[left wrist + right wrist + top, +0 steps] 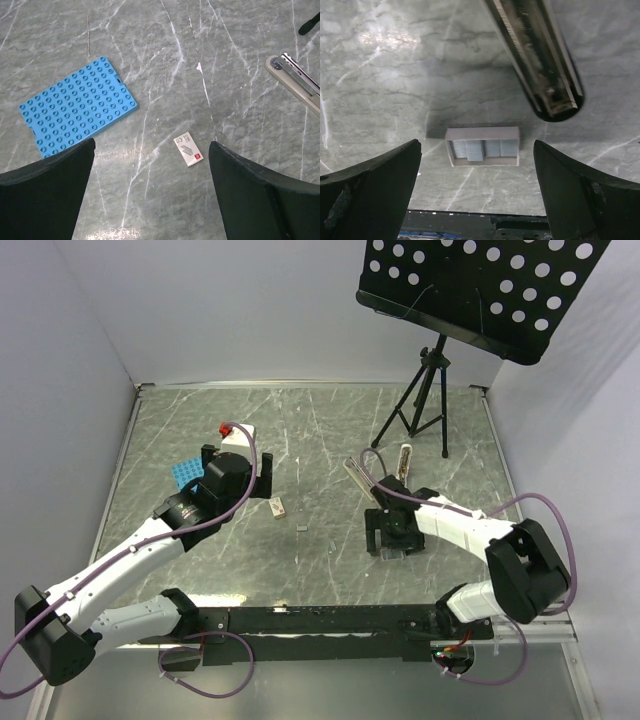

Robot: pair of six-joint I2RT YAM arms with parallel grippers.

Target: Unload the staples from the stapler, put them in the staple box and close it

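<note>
stapler (540, 60) lying on worktop (300, 420) just ahead of right pincer (476, 152), pincer gaping wide, gripping nothing, small grey tray (482, 146) sitting between its fingers, staples (302, 529) lying between both pincers, left pincer (151, 147) hanging wide above tan block (189, 149)

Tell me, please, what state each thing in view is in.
stapler: open, lying on the table.
staples: loose on the table, apart from the stapler.
small tray: open-topped, grey strips inside.
small printed box: lying flat, untouched.
left gripper: open, holding nothing.
right gripper: open, holding nothing.
</note>
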